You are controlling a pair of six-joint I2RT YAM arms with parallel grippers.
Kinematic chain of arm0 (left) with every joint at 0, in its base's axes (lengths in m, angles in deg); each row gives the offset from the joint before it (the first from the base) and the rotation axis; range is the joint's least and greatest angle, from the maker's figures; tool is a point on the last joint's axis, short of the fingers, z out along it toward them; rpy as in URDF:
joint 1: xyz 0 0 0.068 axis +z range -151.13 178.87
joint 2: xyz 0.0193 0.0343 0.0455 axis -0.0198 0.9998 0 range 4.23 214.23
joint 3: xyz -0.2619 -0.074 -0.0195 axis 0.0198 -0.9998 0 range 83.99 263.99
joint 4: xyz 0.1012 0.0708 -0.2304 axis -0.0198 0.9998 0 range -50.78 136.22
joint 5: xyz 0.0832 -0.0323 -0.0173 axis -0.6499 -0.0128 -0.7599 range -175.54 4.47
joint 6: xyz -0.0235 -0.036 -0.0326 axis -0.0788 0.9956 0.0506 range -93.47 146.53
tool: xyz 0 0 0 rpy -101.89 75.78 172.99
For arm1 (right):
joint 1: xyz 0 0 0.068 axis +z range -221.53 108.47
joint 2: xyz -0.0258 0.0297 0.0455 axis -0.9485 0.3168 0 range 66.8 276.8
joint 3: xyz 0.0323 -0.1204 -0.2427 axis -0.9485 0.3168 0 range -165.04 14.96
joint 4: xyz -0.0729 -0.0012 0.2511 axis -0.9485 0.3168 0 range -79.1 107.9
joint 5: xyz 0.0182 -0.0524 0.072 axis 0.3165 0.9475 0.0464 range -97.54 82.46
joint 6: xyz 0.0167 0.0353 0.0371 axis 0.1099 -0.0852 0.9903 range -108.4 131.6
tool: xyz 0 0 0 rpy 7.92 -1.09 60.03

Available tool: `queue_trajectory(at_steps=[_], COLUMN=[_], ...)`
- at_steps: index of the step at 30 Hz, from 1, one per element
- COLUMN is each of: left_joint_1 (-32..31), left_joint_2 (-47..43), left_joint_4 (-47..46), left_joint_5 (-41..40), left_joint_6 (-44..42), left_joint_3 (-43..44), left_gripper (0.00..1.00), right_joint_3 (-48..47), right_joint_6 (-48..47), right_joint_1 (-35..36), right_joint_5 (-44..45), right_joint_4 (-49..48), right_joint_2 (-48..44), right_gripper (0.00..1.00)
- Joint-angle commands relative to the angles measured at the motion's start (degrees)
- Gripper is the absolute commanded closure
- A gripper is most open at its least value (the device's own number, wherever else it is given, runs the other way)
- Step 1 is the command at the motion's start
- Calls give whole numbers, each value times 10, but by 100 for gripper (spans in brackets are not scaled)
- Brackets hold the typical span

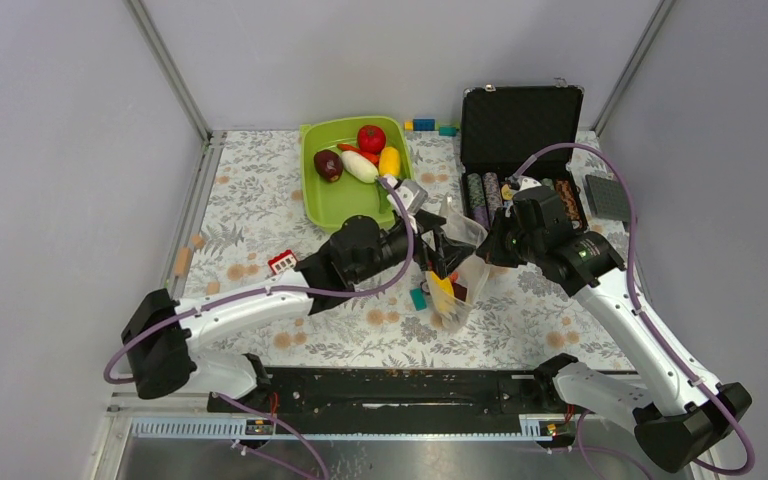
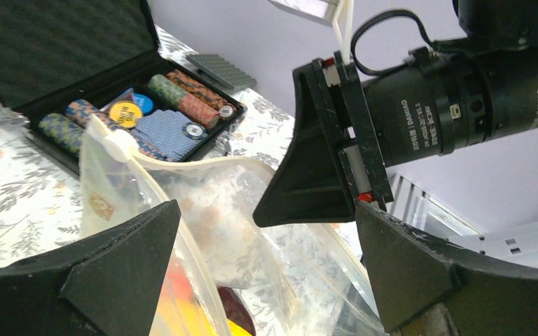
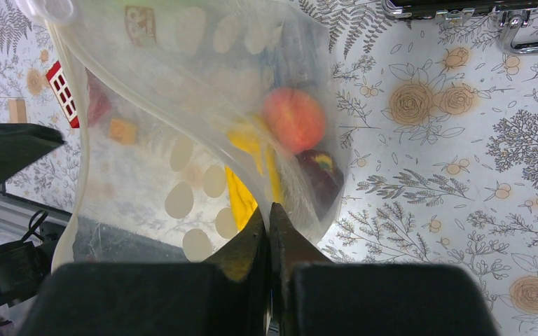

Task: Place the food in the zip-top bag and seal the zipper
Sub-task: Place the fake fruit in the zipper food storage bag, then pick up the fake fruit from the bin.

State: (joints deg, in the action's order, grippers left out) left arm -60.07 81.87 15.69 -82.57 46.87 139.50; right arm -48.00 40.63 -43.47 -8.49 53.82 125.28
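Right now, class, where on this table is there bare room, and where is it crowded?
Free: the cloth left of the green tray, beyond the red block, and its near strip below the zip-top bag. Crowded: the centre, where the left pincer and right pincer flank the bag.

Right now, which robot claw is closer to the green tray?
Left. The left gripper is open at the mouth of the zip-top bag, close by the green tray. The right gripper pinches the bag's other side, farther from the tray.
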Motion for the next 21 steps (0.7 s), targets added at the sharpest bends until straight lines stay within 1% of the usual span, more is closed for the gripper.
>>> queue_trajectory(at_steps=[1,3,5,9,10,12,14,16,18,19,21], left_joint_1=[1,8,28,110,142,191,238,278,313,328,351], left_joint_2=[-49,-57,-61,-37,-24,16,63,120,185,219,286], left_joint_4=[39,51,67,122,135,166,189,192,219,249,300], left_joint_5=[-68,-107,-129,-114,-118,-119,-101,-94,-91,-91,-117], left_joint_6=[-9,-11,1,54,63,83,98,99,110,114,121], left_joint_3=[35,31,29,51,63,94,129,166,224,258,329], left_gripper=[1,1,1,1,1,1,1,1,1,1,1], right_joint_3=[3,4,5,6,6,6,5,6,9,9,9], right_joint_6=[2,1,1,-1,-1,-2,-3,-5,-4,-4,-4], right_joint_1=[-2,-2,-2,-2,-2,-2,-2,-2,-2,-2,-2], right_joint_5=[7,7,6,23,25,26,27,31,39,43,46], right_joint_4=[-10,-11,-11,-10,-9,-9,-6,-6,-6,-6,-2], right_joint_2=[-10,-10,-9,-10,-11,-12,-11,-11,-10,-9,-7], right_gripper=[100,100,100,100,100,100,100,100,100,100,100])
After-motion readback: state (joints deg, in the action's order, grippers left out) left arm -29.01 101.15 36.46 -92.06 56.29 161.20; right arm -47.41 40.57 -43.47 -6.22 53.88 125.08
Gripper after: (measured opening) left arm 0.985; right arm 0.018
